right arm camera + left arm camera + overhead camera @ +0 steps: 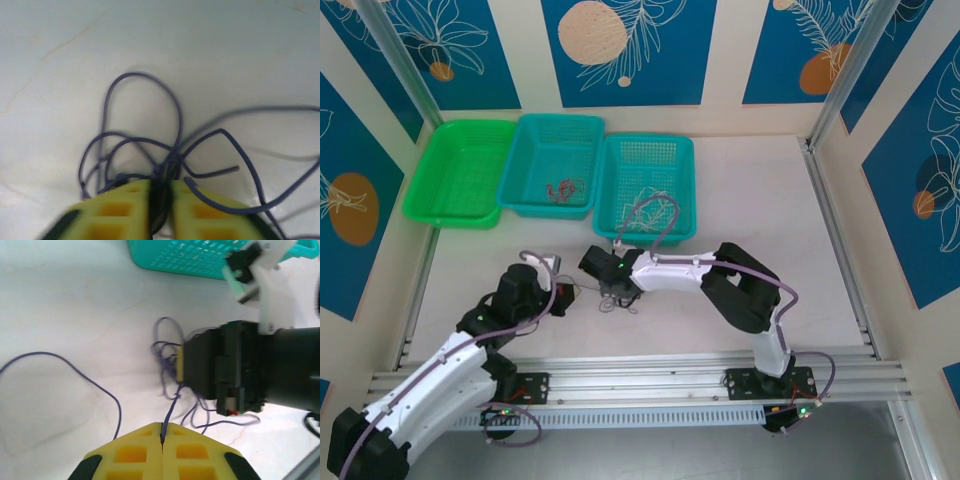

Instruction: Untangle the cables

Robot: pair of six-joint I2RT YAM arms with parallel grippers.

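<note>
Arms (670,270) lean inward, left claw (162,429) pinching and right claw (160,190) closing on purple cables (166,163).

The left gripper (162,432) has its yellow jaws pressed together on one strand of the purple cables (167,357). The snarl lies on the white tabletop (65,305), touching the right gripper (181,362), near a teal basket (185,257).

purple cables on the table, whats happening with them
Both arms are working on one snarl of purple cables lying on the table. The left gripper has its jaws shut on a single strand that leads out of the snarl. The right gripper is closing its jaws on the knotted middle. The loops still cross each other, so nothing is freed yet.
</note>
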